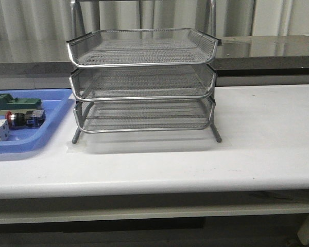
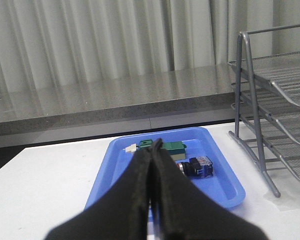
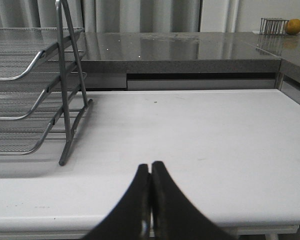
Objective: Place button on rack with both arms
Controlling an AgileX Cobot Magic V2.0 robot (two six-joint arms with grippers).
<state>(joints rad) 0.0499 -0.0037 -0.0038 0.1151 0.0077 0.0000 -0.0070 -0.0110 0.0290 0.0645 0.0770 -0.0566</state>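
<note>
Left end effector (image 2: 151, 150): fingers pressed together, empty, in front of the blue tray (image 2: 225, 187); right end effector (image 3: 150, 172): likewise closed and empty, facing bare worktop (image 3: 200, 135); button (image 2: 196, 167) lying on its side in the tray, red cap, black-silver barrel, blue rear block, just beside the green block (image 2: 165, 146). Risk: its round body may roll or slip when pinched, or neighbours get nudged; rack (image 1: 144, 77) stands well apart.

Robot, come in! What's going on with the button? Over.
Both grippers, left and right, shut and empty. Button lying in blue tray, left of rack. Rack tiers empty, nothing in the way.
</note>
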